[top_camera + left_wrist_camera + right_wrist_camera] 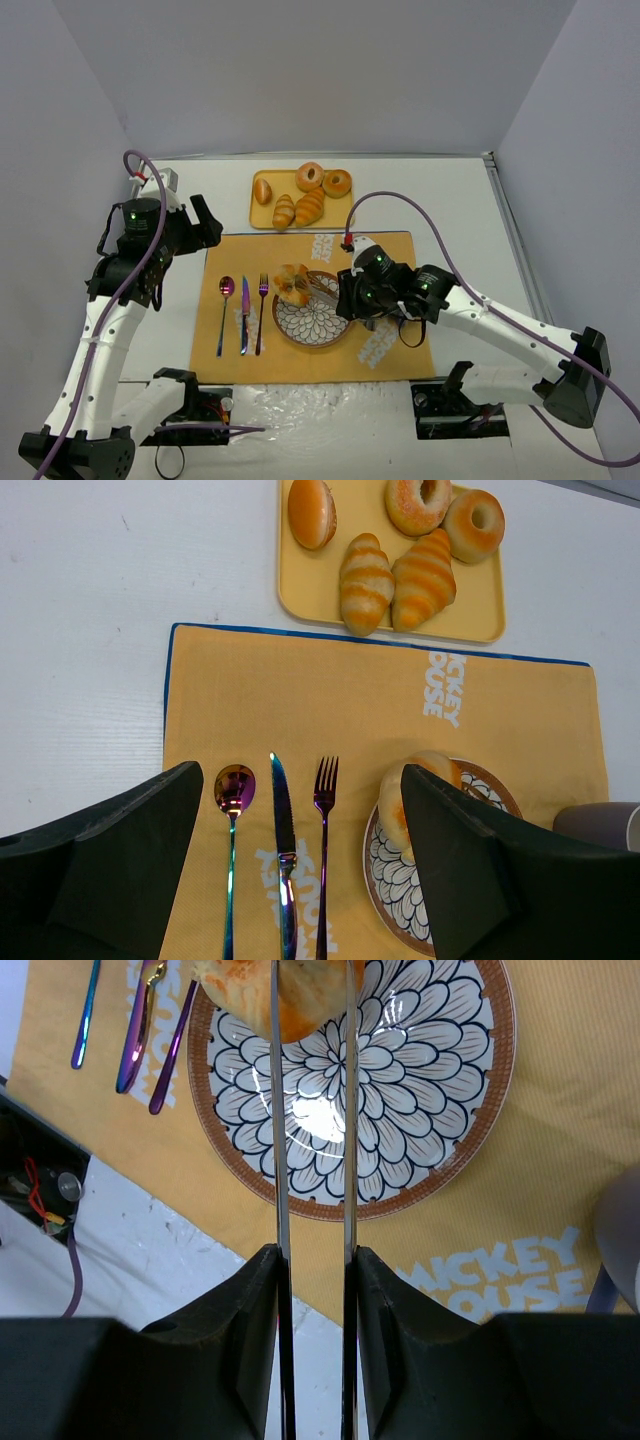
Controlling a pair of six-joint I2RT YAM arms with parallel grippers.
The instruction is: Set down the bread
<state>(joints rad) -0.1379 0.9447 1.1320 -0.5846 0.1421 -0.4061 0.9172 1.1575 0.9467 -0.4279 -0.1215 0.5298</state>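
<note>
Right gripper (312, 1260) is closed on a pair of thin, shiny metal tongs (279, 1160), its black fingers pressing the two long flat blades until they run nearly parallel with a narrow gap between them. At the far end, the blades pinch the bread (310, 1005), a golden-brown, ridged, curled bun that sits over the upper-left edge of the plate (505, 1050); whether it touches the plate cannot be told. The plate is round and glossy, white with dark petal outlines and a brown rim, and it lies on an orange fabric placemat (300, 700) with white lettering. Left of the plate, a spoon (234, 785), a knife (280, 820) and a fork (325, 790) lie side by side, all with an iridescent purple-blue sheen. The left gripper (302, 775) hangs over this cutlery with its jaws spread wide and nothing between them. Beyond the mat, a flat yellow tray (480, 610) carries two striped croissants (365, 580), two ring-shaped buns (418, 502) and a small smooth round bun (311, 510). A grey cup (600, 825) stands just right of the plate, close beside the right arm.
</note>
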